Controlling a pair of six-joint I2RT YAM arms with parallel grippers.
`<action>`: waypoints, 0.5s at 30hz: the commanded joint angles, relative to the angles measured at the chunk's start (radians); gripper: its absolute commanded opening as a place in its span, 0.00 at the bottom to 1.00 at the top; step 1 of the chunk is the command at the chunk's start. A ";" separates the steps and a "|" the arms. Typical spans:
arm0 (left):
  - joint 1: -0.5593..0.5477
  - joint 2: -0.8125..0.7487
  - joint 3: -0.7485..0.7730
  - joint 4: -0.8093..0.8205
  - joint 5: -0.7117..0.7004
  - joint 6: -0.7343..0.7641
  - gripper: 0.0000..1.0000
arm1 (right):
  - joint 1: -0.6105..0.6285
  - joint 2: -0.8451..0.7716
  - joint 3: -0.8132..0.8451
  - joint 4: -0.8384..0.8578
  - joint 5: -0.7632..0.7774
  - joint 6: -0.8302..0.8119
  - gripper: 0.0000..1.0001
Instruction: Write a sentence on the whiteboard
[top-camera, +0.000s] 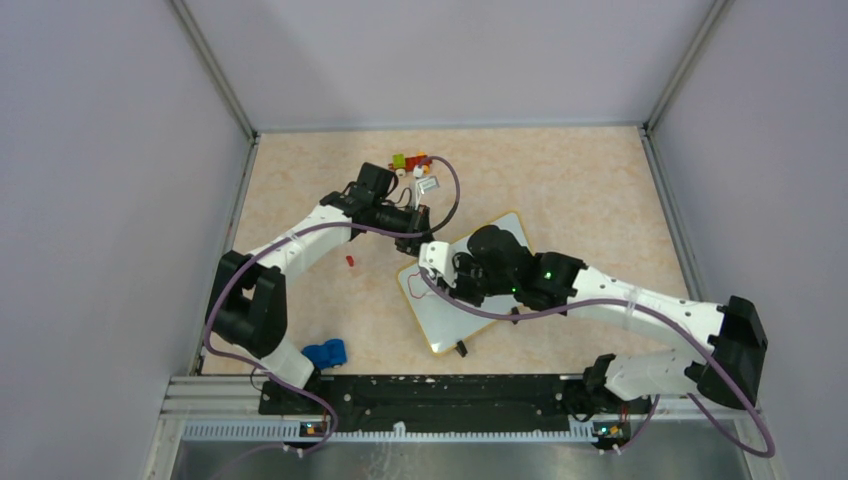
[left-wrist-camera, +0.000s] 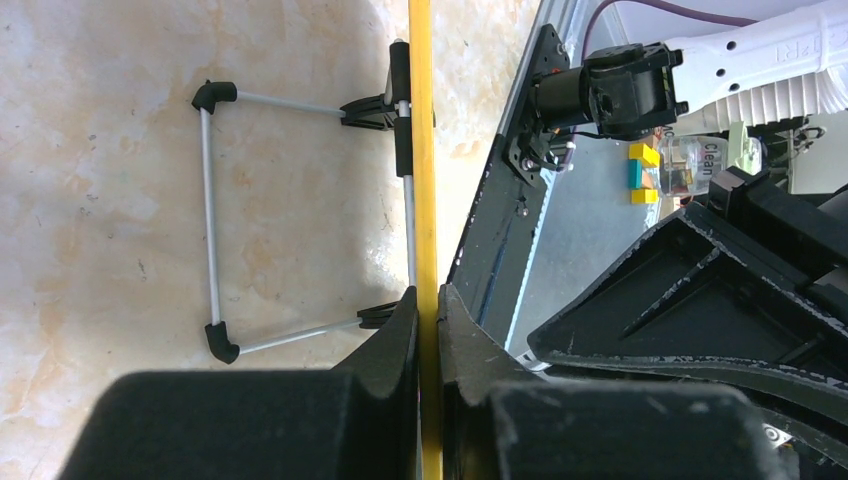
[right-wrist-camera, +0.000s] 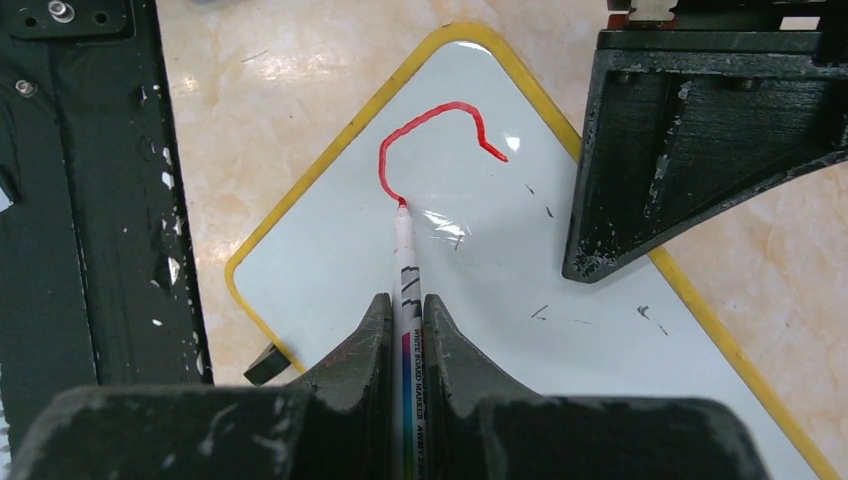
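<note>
Right gripper (right-wrist-camera: 405, 310) is closed on a white whiteboard marker with a red tip (right-wrist-camera: 403, 255), which we see clamped between its two black fingers with the barrel pointing away from the wrist. We find the marker tip touching the small glossy white whiteboard with rounded corners and a yellow rim (right-wrist-camera: 560, 330) at the lower end of a red handwritten stroke (right-wrist-camera: 430, 112). That stroke is a single open hooked curve, the only red writing we can see on the board. Left gripper (left-wrist-camera: 428, 305) is closed on the board's yellow rim, which runs edge-on between its fingers in the left wrist view. Beside the rim we note a thin grey wire frame with black corner pieces (left-wrist-camera: 210, 220), joined to the board by black clips. From above, we locate the board lying at an angle near the middle of the beige marbled table (top-camera: 580, 190), with both grippers at its far left part. A blue object (top-camera: 324, 352) sits by the left arm's base, a small red piece (top-camera: 350, 261) lies left of the board, and small coloured blocks (top-camera: 410, 160) stand at the far side.
</note>
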 joint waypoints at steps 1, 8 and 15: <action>-0.006 0.014 -0.016 -0.003 -0.024 0.052 0.00 | -0.009 -0.036 0.013 -0.008 0.044 -0.016 0.00; -0.006 0.011 -0.014 -0.007 -0.012 0.057 0.00 | -0.021 -0.051 0.072 -0.050 -0.028 0.004 0.00; -0.007 0.009 -0.016 -0.010 -0.008 0.061 0.00 | -0.028 -0.045 0.074 -0.026 0.001 0.020 0.00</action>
